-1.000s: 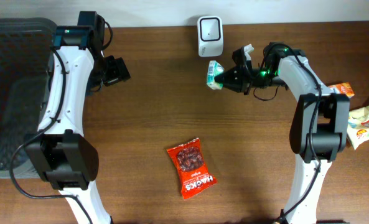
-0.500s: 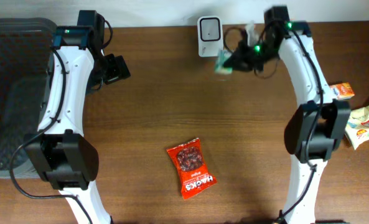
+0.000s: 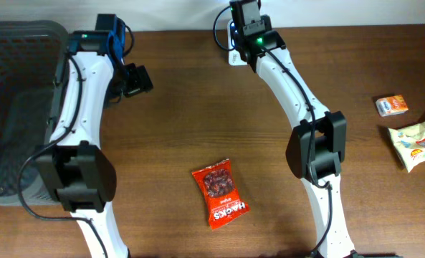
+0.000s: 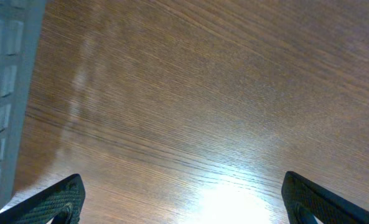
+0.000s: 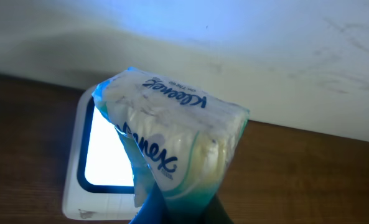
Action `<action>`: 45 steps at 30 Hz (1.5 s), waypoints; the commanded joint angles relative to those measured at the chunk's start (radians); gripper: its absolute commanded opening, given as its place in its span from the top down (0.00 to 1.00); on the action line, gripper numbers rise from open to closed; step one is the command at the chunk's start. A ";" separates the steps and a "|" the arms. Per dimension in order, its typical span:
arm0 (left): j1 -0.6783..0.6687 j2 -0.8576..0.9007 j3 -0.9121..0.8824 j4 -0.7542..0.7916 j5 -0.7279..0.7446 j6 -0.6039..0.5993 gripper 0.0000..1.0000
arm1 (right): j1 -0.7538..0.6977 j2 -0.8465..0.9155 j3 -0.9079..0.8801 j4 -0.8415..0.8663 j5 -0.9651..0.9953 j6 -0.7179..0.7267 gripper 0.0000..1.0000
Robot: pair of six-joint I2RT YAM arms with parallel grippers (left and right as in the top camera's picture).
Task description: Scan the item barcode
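Observation:
The item is a Kleenex tissue pack (image 5: 172,134), white with green and blue print. My right gripper (image 5: 182,215) is shut on its lower end and holds it up in front of the white barcode scanner (image 5: 76,193), whose window glows bright. From above, the right gripper (image 3: 244,23) sits over the scanner (image 3: 234,56) at the table's back edge and hides the pack. My left gripper (image 3: 136,80) hangs open above bare wood at the back left, its fingertips (image 4: 69,194) wide apart with nothing between them.
A dark mesh basket (image 3: 11,107) fills the left side, and its edge (image 4: 4,93) shows in the left wrist view. A red snack bag (image 3: 220,193) lies at the front centre. A small orange packet (image 3: 391,105) and a white-and-yellow packet (image 3: 416,142) lie at the right.
My right arm has swung left and toward the back with the tissue pack, from right of the scanner to directly over it. The left arm has barely moved.

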 commanded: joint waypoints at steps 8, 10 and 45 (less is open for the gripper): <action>-0.043 0.013 0.002 0.014 0.037 0.053 0.01 | -0.135 -0.220 0.013 -0.243 0.080 0.325 0.96; -0.043 0.013 0.002 0.006 0.110 0.101 0.01 | -0.238 -0.272 0.013 -0.345 0.077 0.377 0.96; -0.381 0.013 -0.591 -0.015 0.634 0.482 0.01 | -0.531 -0.459 -0.153 -1.061 -0.761 0.102 0.01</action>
